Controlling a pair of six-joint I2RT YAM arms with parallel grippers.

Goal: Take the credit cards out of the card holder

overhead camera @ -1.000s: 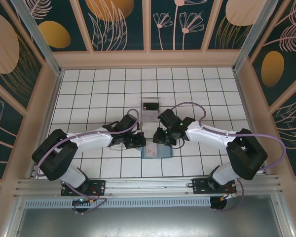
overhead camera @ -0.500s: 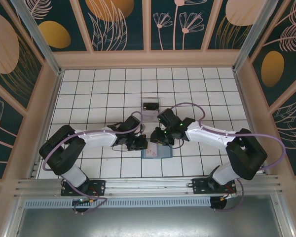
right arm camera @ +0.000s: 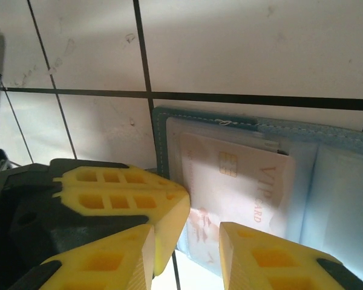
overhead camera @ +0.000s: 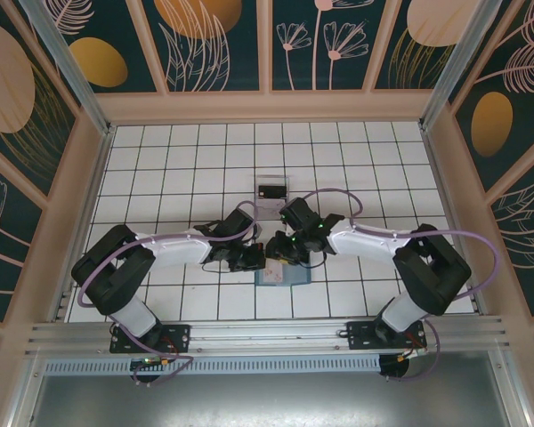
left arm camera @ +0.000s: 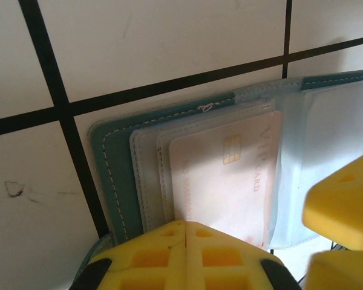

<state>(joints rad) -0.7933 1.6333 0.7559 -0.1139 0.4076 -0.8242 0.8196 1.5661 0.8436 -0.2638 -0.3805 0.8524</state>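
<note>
Two grippers meet over the open card holder (overhead camera: 283,276) on the near middle of the tiled table (overhead camera: 160,160).
The whitish card (left arm camera: 224,175) sits in a clear sleeve of the card holder, its left edge partly hidden behind yellow fingers. The left gripper (left arm camera: 184,238) has its fingers pressed together at the left edge; whether they pinch anything cannot be told. The right gripper (right arm camera: 187,234) is parted a little, over the card's farther part. Farther off, a black card (overhead camera: 270,190) is at a clear box (overhead camera: 273,208).
</note>
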